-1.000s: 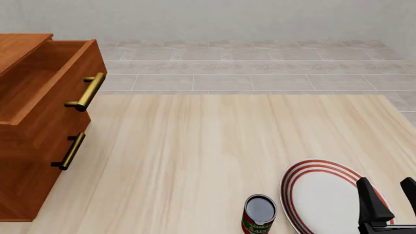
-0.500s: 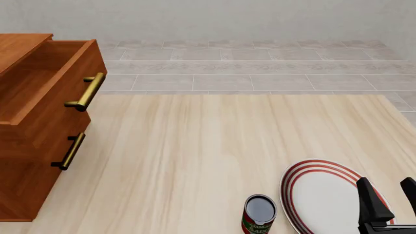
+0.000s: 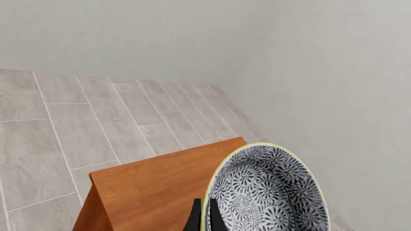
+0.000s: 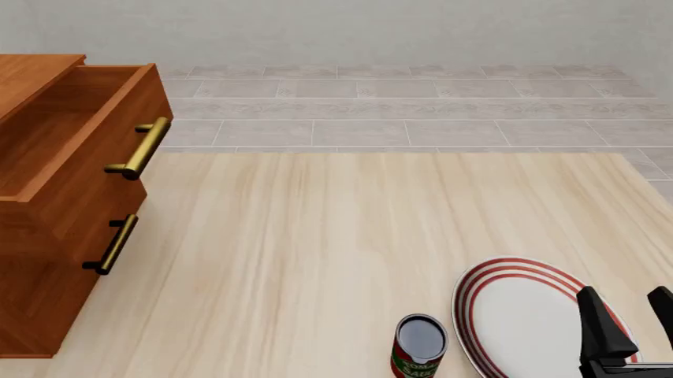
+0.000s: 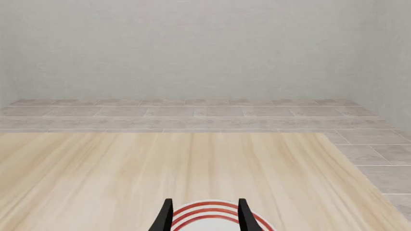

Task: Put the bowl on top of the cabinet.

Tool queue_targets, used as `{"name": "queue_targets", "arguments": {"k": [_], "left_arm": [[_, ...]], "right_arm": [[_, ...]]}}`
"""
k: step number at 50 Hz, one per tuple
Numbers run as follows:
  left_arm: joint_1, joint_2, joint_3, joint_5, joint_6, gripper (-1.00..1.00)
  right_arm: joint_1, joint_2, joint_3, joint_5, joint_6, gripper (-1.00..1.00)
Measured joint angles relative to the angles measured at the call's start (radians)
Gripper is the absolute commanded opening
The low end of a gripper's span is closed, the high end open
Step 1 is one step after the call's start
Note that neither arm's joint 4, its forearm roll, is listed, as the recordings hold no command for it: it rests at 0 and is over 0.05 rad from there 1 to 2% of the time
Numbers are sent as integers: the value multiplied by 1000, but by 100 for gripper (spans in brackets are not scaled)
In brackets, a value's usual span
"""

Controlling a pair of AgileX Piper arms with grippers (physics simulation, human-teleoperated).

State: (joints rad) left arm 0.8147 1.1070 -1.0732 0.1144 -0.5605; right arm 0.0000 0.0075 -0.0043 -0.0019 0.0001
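cabinet (image 4: 63, 213): blocks table's left edge; top drawer (image 4: 79, 134) pulled open, handle (image 4: 140, 147) jutting over the table
cabinet top: bare wood beside the bowl (image 3: 266, 192), seen from left wrist
table (image 4: 315, 252) centre: open wood from cabinet to far edge
near right: can (image 4: 421, 346) just beside plate (image 4: 521, 315); right gripper (image 4: 631, 319) over plate's near edge

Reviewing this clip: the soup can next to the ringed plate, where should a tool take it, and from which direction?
Grip the can across its round side wall, coming from above or from its open left side. It stands upright, and the plate crowds its right. The right tool, open above the plate, is likely the nearest.
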Motion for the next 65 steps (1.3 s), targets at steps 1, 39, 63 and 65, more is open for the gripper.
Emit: {"name": "queue_targets", "arguments": {"k": [1,39,63,65], "left_arm": [[1,1,1,-1,1,-100],[8,8,9,-22,12,100],[7,-59,35,-30,14,100],[5,-71,38,-28,14,100]], "right_arm": [[0,0,0,0,0,100],[0,0,0,0,0,100],[0,0,0,0,0,100],[0,0,0,0,0,100]]}}
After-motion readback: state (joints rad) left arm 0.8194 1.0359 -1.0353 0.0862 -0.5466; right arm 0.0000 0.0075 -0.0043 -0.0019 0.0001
